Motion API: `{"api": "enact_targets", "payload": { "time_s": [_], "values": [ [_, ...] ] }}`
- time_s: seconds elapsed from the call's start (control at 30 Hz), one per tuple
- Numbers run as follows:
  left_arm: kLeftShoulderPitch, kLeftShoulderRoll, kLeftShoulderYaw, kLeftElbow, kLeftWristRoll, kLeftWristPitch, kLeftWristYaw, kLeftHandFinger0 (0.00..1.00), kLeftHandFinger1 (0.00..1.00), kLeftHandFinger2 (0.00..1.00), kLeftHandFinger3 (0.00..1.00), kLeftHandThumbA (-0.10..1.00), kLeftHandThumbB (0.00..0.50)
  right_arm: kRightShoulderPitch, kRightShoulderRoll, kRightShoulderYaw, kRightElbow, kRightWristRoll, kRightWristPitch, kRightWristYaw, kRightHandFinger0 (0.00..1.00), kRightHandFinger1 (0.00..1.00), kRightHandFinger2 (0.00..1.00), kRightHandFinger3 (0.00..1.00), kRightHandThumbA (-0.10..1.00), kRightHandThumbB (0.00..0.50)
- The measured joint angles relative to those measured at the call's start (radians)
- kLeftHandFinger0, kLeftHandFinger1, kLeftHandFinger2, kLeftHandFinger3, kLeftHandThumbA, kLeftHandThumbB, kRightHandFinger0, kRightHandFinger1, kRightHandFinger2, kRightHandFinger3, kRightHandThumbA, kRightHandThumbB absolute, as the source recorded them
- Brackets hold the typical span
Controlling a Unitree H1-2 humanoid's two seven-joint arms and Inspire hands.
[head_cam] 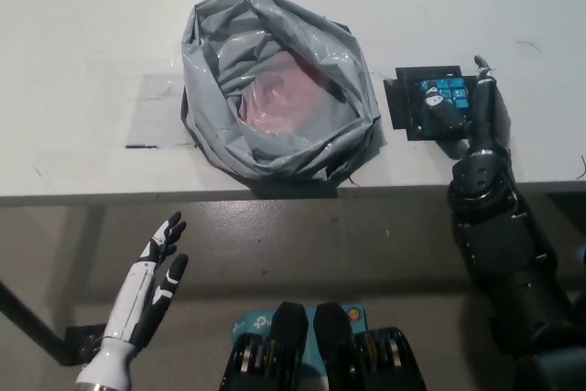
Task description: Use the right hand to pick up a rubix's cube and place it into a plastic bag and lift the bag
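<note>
A grey plastic bag lies open on the white table, its mouth facing up and a pinkish inside showing. To its right a Rubik's cube with a blue top and black sides rests on the table. My black right hand lies on the cube's right side, fingers open and straight, only the thumb over it, the cube still on the table. Low at the left my white left hand rests below the table edge, fingers spread and holding nothing.
The table's front edge runs across the middle of the picture. A strip of clear tape lies left of the bag. Dark floor shows below the edge.
</note>
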State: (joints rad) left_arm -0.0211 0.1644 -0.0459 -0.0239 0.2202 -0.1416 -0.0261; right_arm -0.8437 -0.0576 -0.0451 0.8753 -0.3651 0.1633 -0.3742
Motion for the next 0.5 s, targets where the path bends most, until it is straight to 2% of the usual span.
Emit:
{"api": "enact_targets", "payload": {
  "time_s": [0.13,0.33,0.5],
  "values": [
    [0.000,0.000,0.000,0.000,0.000,0.000,0.000,1.00,1.00,1.00,1.00,1.00,0.070,0.000,0.000,-0.001,-0.005,0.028,0.000,0.019,1.00,1.00,1.00,1.00,0.82,0.500],
    [0.000,0.000,0.000,0.000,0.000,0.000,0.000,1.00,1.00,1.00,1.00,1.00,0.060,0.009,0.003,-0.002,-0.086,0.057,0.003,0.039,1.00,1.00,1.00,1.00,0.89,0.500],
    [0.000,0.000,0.000,0.000,0.001,0.000,0.000,1.00,1.00,1.00,1.00,1.00,0.057,0.013,0.003,0.007,-0.172,0.069,0.020,0.058,1.00,1.00,1.00,1.00,0.85,0.500]
  ]
}}
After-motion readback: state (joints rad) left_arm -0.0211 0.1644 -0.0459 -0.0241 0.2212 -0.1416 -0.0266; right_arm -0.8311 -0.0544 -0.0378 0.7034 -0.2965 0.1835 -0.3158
